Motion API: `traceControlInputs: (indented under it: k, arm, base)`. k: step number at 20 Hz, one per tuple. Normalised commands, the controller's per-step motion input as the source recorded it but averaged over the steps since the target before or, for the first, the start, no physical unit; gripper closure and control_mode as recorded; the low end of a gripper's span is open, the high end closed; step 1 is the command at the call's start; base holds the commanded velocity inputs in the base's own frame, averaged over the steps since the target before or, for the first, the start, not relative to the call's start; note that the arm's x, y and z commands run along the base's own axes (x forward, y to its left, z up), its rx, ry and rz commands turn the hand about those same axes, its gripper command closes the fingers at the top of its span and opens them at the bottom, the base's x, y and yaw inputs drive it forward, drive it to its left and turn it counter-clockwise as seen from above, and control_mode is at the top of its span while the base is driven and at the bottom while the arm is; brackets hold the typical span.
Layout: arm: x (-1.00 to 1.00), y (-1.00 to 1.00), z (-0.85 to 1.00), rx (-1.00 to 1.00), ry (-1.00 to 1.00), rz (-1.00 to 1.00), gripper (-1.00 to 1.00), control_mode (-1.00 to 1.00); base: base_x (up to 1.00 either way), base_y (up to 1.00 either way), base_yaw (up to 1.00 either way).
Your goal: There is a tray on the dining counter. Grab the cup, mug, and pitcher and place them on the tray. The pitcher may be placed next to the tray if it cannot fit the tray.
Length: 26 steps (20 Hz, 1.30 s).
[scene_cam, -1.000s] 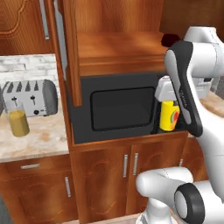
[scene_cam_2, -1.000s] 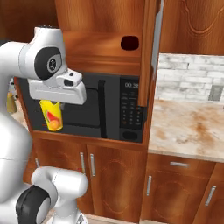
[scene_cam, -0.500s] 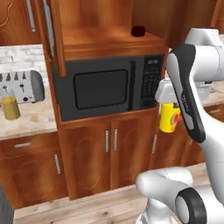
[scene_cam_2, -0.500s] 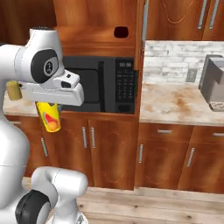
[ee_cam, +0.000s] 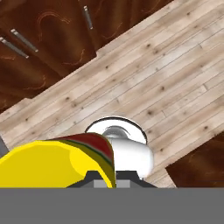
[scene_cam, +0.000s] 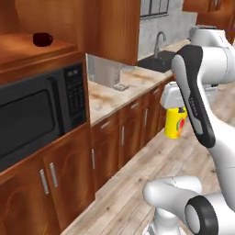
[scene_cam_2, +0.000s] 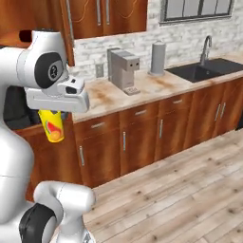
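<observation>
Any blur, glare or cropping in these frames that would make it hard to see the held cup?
Left base view: soft, low-detail render, no glare; the cup is partly covered by the arm. Right base view: evenly lit, the cup hangs under the gripper. Hand view: the cup is very close and cropped.

Microwave (scene_cam: 36, 114), coffee machine (scene_cam_2: 122, 70), sink (scene_cam_2: 201, 71), back counter (scene_cam_2: 118, 95)

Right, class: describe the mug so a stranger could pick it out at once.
Find the black microwave built into the wood cabinets. On the wooden shelf directly above it sits the mug, short, squat and dark maroon. It stands alone there, unlike the yellow cup held in the gripper.
</observation>
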Motion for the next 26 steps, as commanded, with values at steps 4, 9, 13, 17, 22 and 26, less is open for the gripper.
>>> traceControlInputs:
  k: [4,9,13,17,22,26]
  arm:
    - [0.0,0.0,0.0,0.0,0.0,0.0,1.0,1.0]
    - [0.0,0.0,0.0,0.0,0.0,0.0,1.0,1.0]
    - [0.0,0.0,0.0,0.0,0.0,0.0,1.0,1.0]
    - [0.0,0.0,0.0,0.0,0.0,0.0,1.0,1.0]
    - [0.0,0.0,0.0,0.0,0.0,0.0,1.0,1.0]
    - [0.0,0.0,0.0,0.0,0.0,0.0,1.0,1.0]
  base:
    - [-0.09,0.02,-0.96]
    - [-0.01,0.14,-0.9]
    - [0.0,0.23,-0.84]
    - [0.0,0.22,-0.81]
    - [0.0,0.08,-0.73]
    - [-0.04,-0.15,-0.46]
